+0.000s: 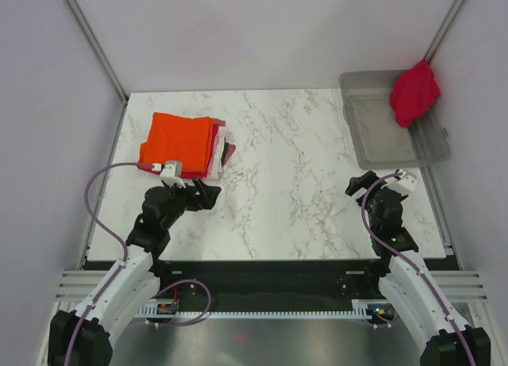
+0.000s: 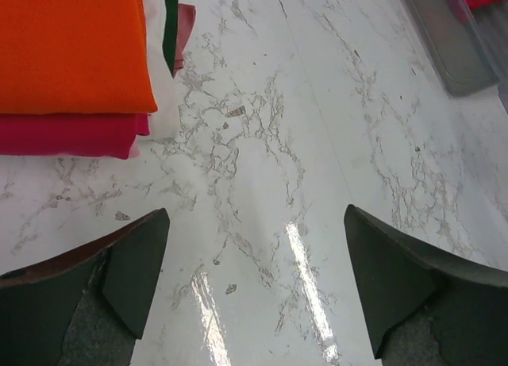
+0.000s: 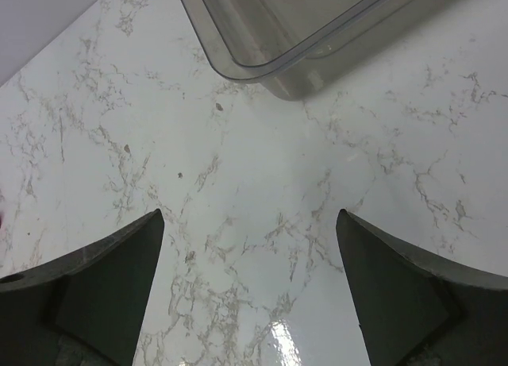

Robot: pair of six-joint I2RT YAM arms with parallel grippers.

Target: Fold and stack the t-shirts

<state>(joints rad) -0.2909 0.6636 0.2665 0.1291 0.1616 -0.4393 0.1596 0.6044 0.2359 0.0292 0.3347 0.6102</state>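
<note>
The white marble table (image 1: 302, 167) fills the view from above. At about 2 o'clock on it lies a clear grey plastic bin (image 1: 373, 140), its near corner also showing at the top of the right wrist view. At about 10 o'clock sits a pile of folded shirts with the bright orange t-shirt (image 1: 178, 140) on top; beneath it a pink t-shirt (image 2: 63, 136) shows as a folded edge, and a white edge (image 2: 159, 80) pokes out on the pile's right side. The crimson t-shirt (image 1: 414, 92) hangs crumpled over the bin's far right corner, at about 1 o'clock, well apart from the pile. The left tool (image 2: 255, 215) hovers over bare marble just beside the pile's near right corner, its fingers spread wide and holding nothing. The right tool (image 3: 250, 215) sits at about 4 o'clock, near the bin's near edge, likewise spread wide with only marble between its fingers.
</note>
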